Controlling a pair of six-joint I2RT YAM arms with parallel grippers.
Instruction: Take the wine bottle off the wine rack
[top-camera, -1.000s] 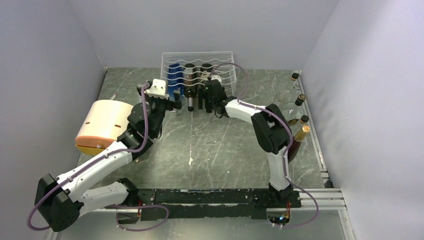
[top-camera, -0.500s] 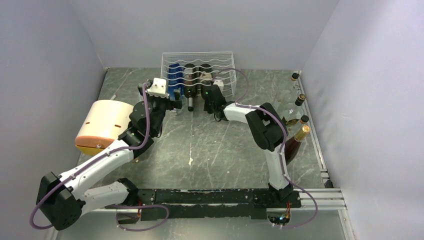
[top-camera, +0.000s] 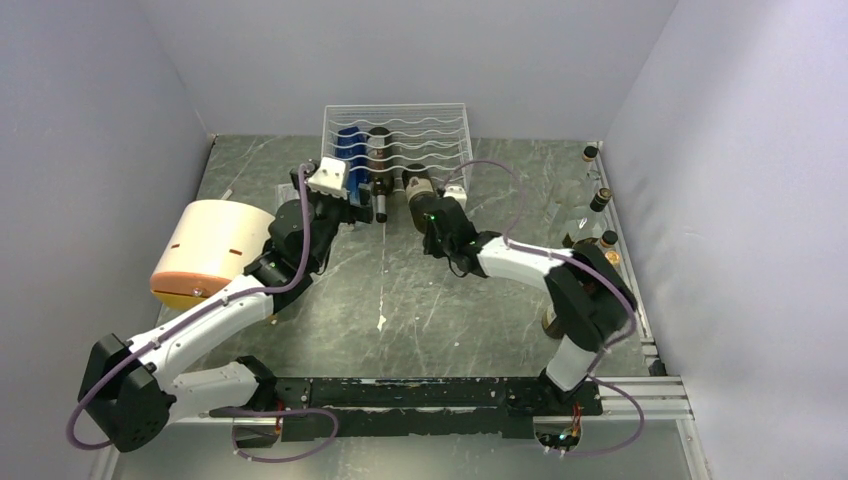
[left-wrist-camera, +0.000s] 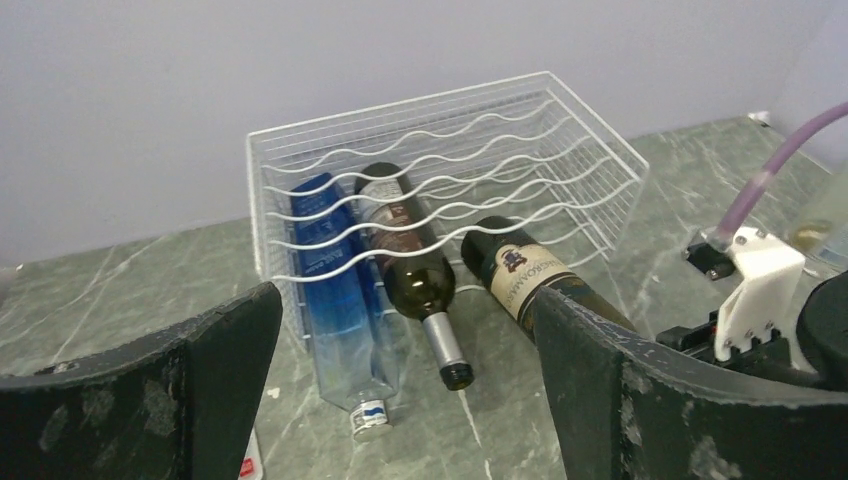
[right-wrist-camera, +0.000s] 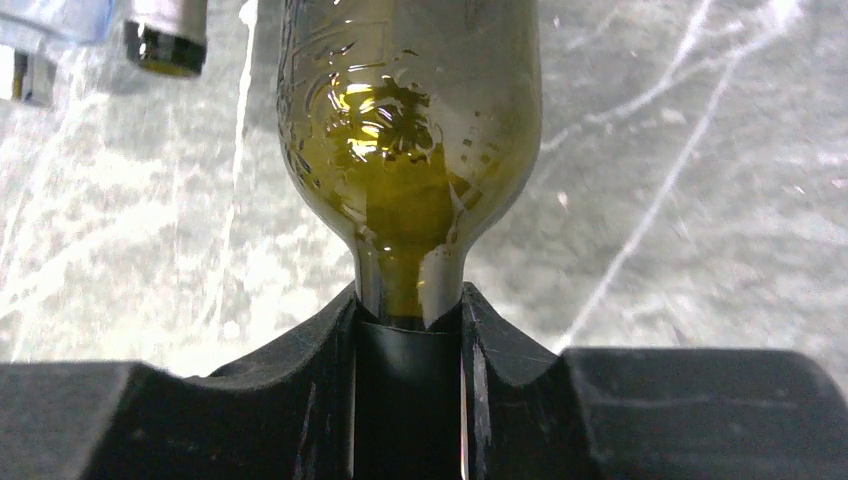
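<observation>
The right hand (right-wrist-camera: 410, 330) was clamped on the neck of the wine bottle (right-wrist-camera: 410, 120), its fingers pressed against the glass on both sides. That bottle (top-camera: 413, 183) lay on its side with its base at the open front of the wine rack (top-camera: 395, 125), which sat at 12 o'clock on the marble-patterned surface (top-camera: 450, 300), and its neck pointed toward 5 o'clock. The left hand (left-wrist-camera: 405, 335) hovered with fingers wide apart, holding nothing, facing a blue bottle (left-wrist-camera: 340, 280) and a dark bottle (left-wrist-camera: 415, 265) lying in the rack. A cream drum (top-camera: 205, 250) was at 9 o'clock.
</observation>
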